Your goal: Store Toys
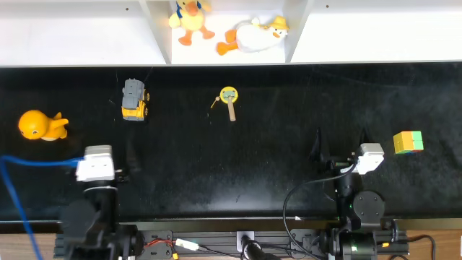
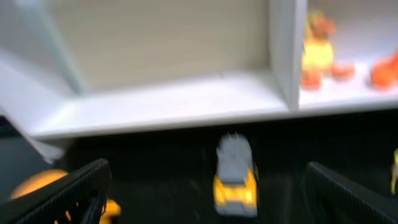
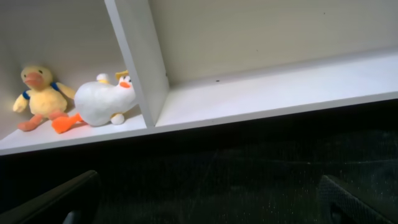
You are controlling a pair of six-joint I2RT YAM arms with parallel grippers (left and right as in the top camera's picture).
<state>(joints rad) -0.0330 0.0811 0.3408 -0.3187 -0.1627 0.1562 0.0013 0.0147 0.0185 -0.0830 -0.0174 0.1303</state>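
Note:
A grey and yellow toy truck (image 1: 134, 100) stands on the black table, straight ahead of my left gripper (image 1: 119, 155); it shows as the truck (image 2: 235, 177) beyond the open left gripper (image 2: 205, 168). An orange duck (image 1: 41, 126) lies at the far left, seen as the duck (image 2: 37, 186) by one finger. A small green and yellow rattle (image 1: 229, 101) rests mid-table. A coloured cube (image 1: 408, 142) sits right of my right gripper (image 1: 341, 144). The right gripper (image 3: 208, 177) is open and holds nothing.
A white shelf (image 1: 86, 58) runs along the table's far edge. Its middle compartment holds a yellow plush duck (image 1: 190, 18) and a white plush duck (image 1: 256, 35); the side compartments (image 3: 280, 93) are bare. A blue cable (image 1: 29, 162) trails by the left arm.

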